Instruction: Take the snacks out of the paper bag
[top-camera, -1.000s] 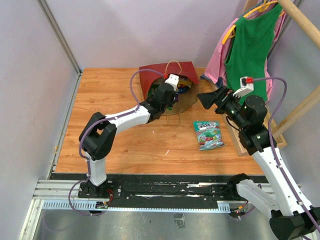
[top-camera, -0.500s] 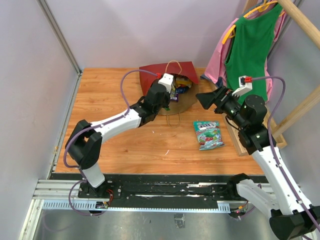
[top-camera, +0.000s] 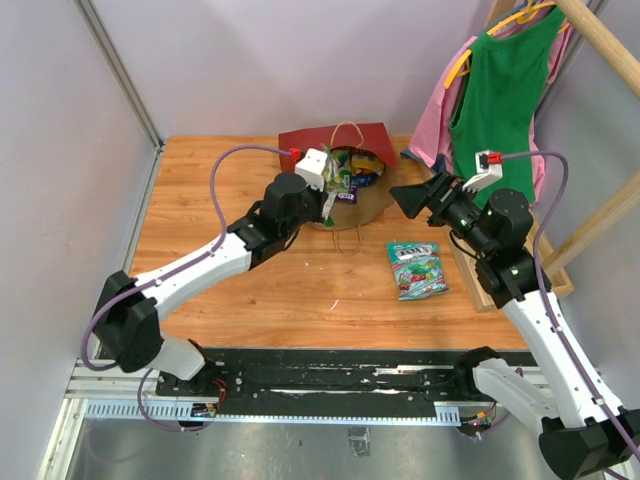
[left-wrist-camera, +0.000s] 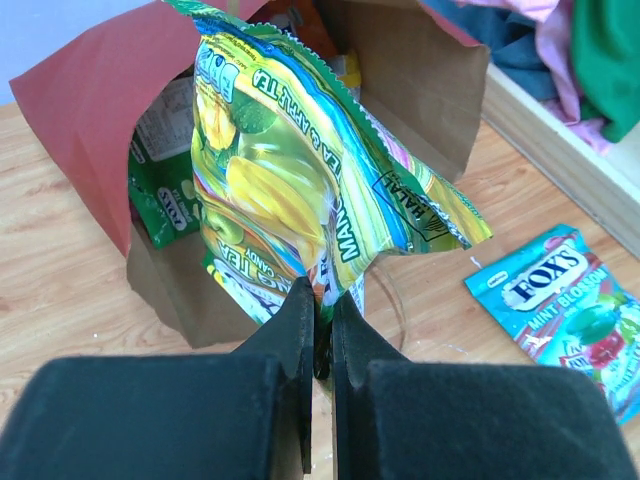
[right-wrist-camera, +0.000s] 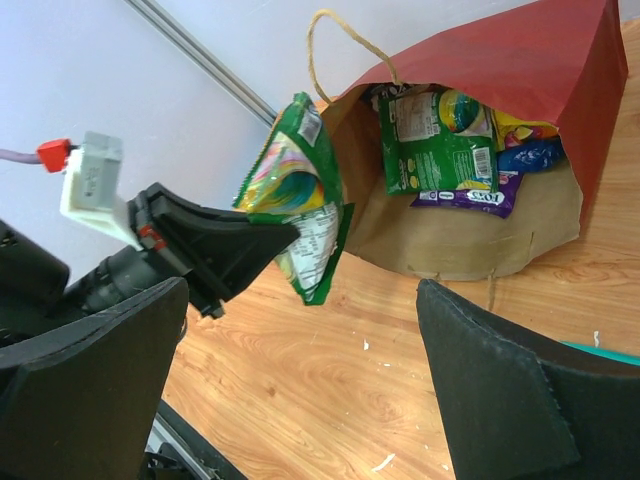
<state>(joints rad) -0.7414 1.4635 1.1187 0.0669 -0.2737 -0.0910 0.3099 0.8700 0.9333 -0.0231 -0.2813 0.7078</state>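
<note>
Left arm stretched forward, left gripper (left-wrist-camera: 322, 300) clamped on a green-yellow packet (left-wrist-camera: 290, 170) held up before the mouth of the bag (top-camera: 308, 141). Right arm bent high, right gripper (top-camera: 403, 194) spread wide beside it.

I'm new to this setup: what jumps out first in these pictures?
The left gripper pinches a green-yellow snack packet, held up just in front of the red paper bag at the far middle of the table. More packets show in the bag's mouth, and a teal-white packet lies flat on the table, nearer and to the right.
</note>
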